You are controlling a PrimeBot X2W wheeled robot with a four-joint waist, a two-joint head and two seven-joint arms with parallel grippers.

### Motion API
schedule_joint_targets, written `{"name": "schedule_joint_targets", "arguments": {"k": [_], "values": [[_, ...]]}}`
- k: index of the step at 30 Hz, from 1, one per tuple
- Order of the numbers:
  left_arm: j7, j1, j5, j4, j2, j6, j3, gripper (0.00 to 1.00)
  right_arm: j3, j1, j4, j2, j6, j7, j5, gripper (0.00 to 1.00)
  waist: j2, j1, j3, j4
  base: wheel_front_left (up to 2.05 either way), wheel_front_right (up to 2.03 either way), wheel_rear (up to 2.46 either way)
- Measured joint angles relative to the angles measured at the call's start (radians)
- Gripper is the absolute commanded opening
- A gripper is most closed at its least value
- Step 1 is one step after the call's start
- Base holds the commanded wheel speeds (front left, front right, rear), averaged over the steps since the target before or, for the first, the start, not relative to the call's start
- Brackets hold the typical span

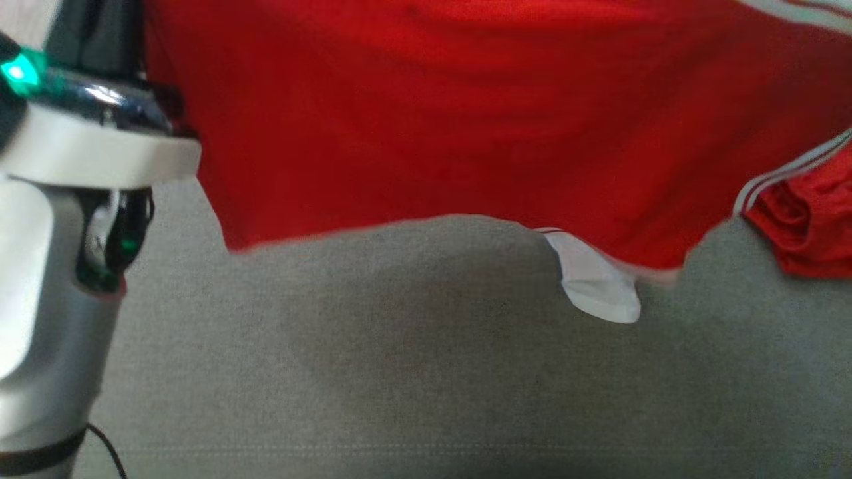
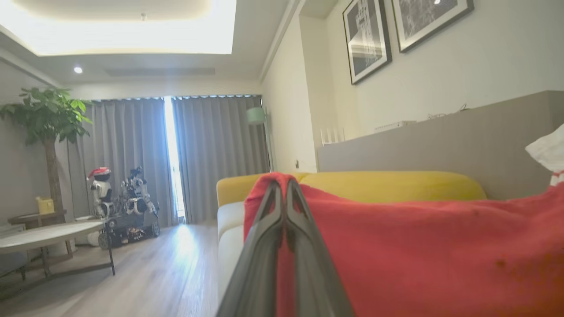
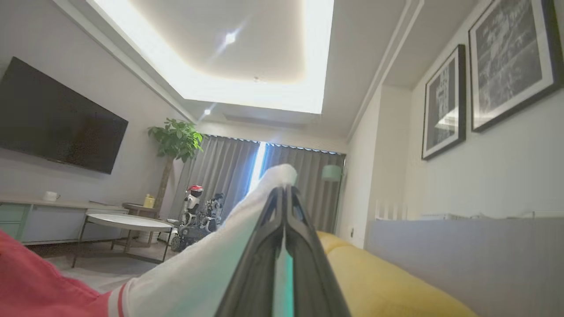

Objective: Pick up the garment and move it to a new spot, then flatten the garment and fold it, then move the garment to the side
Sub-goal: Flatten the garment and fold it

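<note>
Grey upholstery (image 1: 426, 386) spreads across the lower part of the head view. At far left my pale left forearm (image 1: 40, 279) rises, with a green light glowing near its top. From there the red garment (image 1: 466, 120) hangs as a wide sheet toward the right. Its lower hem appears lifted off the upholstery, and it blocks whatever lies beyond it. White stripes run near its right edge, and a white sleeve (image 1: 596, 286) dangles below the hem, right of centre.

My left gripper (image 2: 283, 184) is pinched fully together on a red corner of the garment, with cloth bunched over the tips. My right gripper (image 3: 284, 191) is clamped just as tight on the white sleeve, which drapes away leftward to red-and-white trim.

Around the room, a dark television (image 3: 57, 119) hangs on the left wall. Under it stands a low sideboard (image 3: 44, 220) with a white cup (image 3: 50, 196) on top; I cannot see what is in the cup. Next come a leafy plant (image 3: 176, 138) and a coffee table (image 3: 128, 221). Another wheeled robot (image 3: 198, 215) is parked before grey curtains (image 3: 229, 167), with a floor lamp (image 3: 331, 172) to their right. Near right is a yellow sofa cushion (image 3: 387, 281), and framed pictures (image 3: 511, 61) hang on the right wall.
</note>
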Motion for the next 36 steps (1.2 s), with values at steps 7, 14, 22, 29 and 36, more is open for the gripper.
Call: {"name": "schedule_joint_targets", "arguments": {"k": [7,14,22,29,36], "values": [[0.075,-0.057,0.006,-0.063,0.017,0.004,-0.002,0.0,0.009,-0.076,0.006,-0.018,0.0,0.046,0.045,0.0,0.0,0.0,-0.03,-0.03,0.0,0.0,0.0],[0.085,-0.18,-0.034,0.1,-0.013,-0.044,-0.013,0.0,0.085,-0.295,0.235,-0.048,0.0,0.043,0.141,0.0,0.0,0.0,0.032,-0.041,0.0,0.0,0.0],[0.01,-0.489,-0.047,0.477,-0.108,-0.121,-0.044,0.0,0.199,-0.689,0.631,-0.055,0.0,-0.07,0.18,0.0,0.0,0.0,0.098,-0.027,0.0,0.0,0.0],[-0.053,-0.719,-0.057,0.795,-0.18,-0.144,-0.04,0.0,0.184,-0.951,1.0,0.046,0.0,-0.239,0.217,0.0,0.0,0.0001,0.09,-0.009,0.0,0.0,0.0],[-0.06,-0.81,-0.049,1.085,-0.233,-0.161,-0.054,0.0,0.213,-1.048,1.325,0.159,0.0,-0.242,0.222,0.0,0.0,0.0001,0.122,-0.025,0.0,0.0,0.0]]}}
